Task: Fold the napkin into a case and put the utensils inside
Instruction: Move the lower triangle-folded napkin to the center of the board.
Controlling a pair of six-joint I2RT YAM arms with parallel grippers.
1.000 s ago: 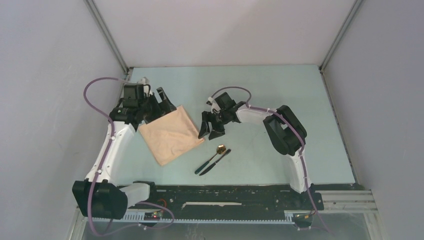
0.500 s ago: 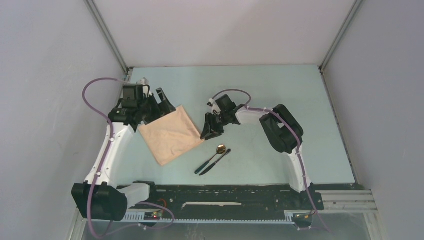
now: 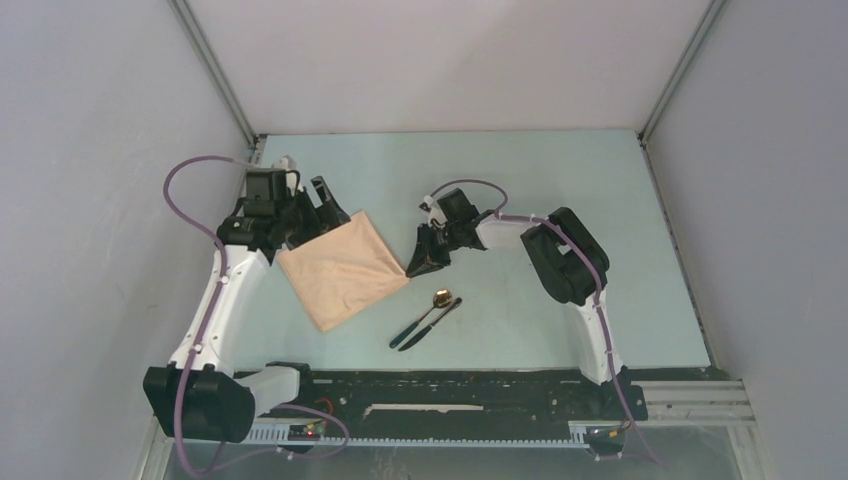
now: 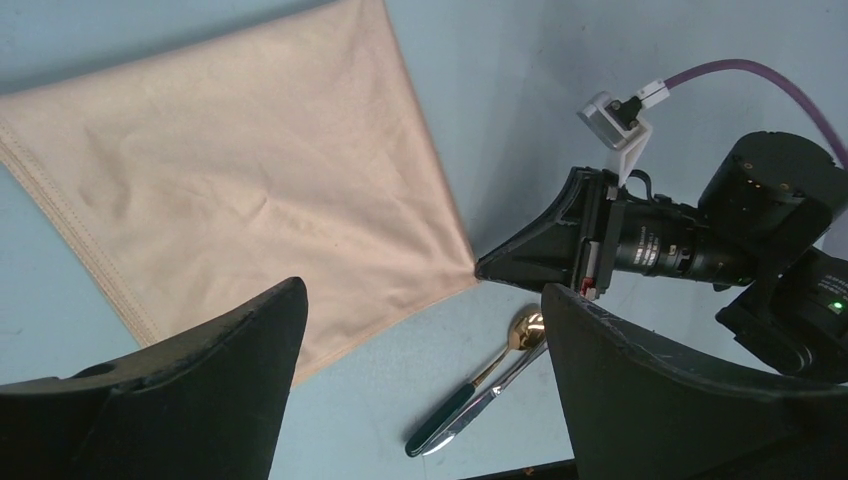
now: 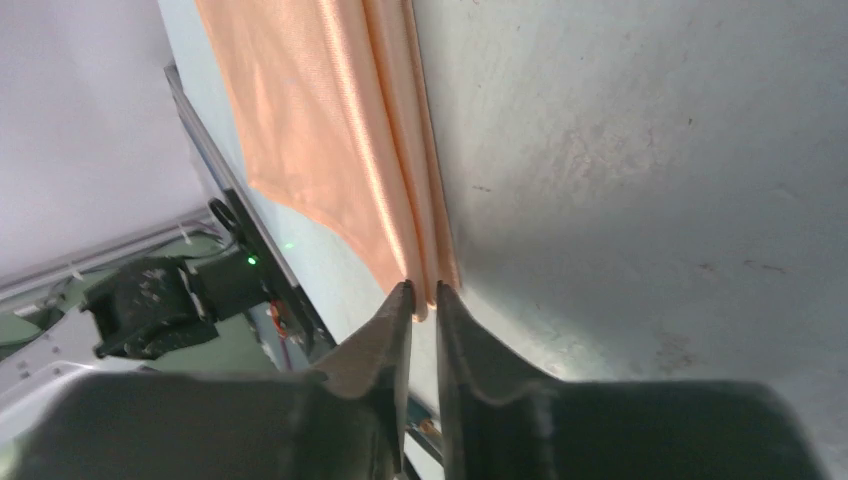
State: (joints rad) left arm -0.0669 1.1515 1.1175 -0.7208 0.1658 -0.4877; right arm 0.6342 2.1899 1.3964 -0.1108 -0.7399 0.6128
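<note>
A: What takes up the most room?

B: The pale green table point(image 3: 560, 180). On it, left of centre, lies the peach napkin point(image 3: 342, 272), flat, a rough square turned on its corner. In the right wrist view its edge near the corner shows more than one layer.

A: And the arms?

B: Both reach in over the table. The left gripper point(image 4: 422, 292) is high above the napkin's far-left edge with its fingers spread wide and nothing between them. Its own camera looks down on the cloth through the gap. Neither finger touches the cloth.

A: The right one?

B: The right gripper point(image 3: 413, 268) is low at the napkin's right corner. Its fingers point(image 5: 385, 330) are drawn almost together, with the tip of that corner pinched between them.

A: Where are the utensils?

B: On the bare table, just nearer than the right gripper and apart from the napkin. The spoon point(image 3: 420, 318) and knife point(image 3: 436, 320) lie side by side, touching or nearly so, on the same slant. The spoon's gold bowl points toward the right gripper, and the dark handles point toward the arm bases.
</note>
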